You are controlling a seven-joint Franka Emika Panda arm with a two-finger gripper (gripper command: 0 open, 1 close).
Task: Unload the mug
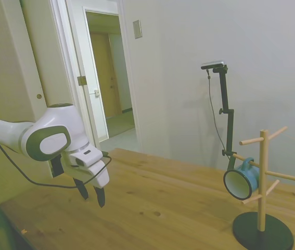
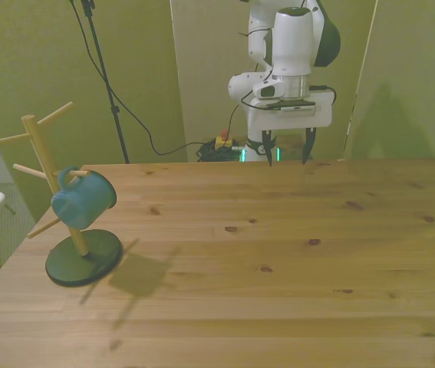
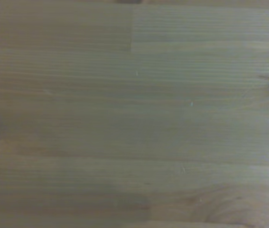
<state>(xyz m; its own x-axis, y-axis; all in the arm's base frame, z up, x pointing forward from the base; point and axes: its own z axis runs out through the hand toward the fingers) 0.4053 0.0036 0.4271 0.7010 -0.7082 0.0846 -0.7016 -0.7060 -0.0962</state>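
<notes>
The mug (image 2: 84,201) hangs by its handle on a lower peg of the wooden mug tree (image 2: 39,165), near the table's (image 2: 278,253) edge at the front view's left, its open mouth tilted outward and down. The gripper (image 2: 286,150) hovers above the far side of the table, well apart from the mug, its fingers spread and empty (the wrist view shows only bare wood). The mug looks like light, rigid enamel with a smooth, probably slippery wall, so pinching the rim or side wall seems the safest hold. It would likely need lifting along the peg to slide the handle free without tipping the stand.
</notes>
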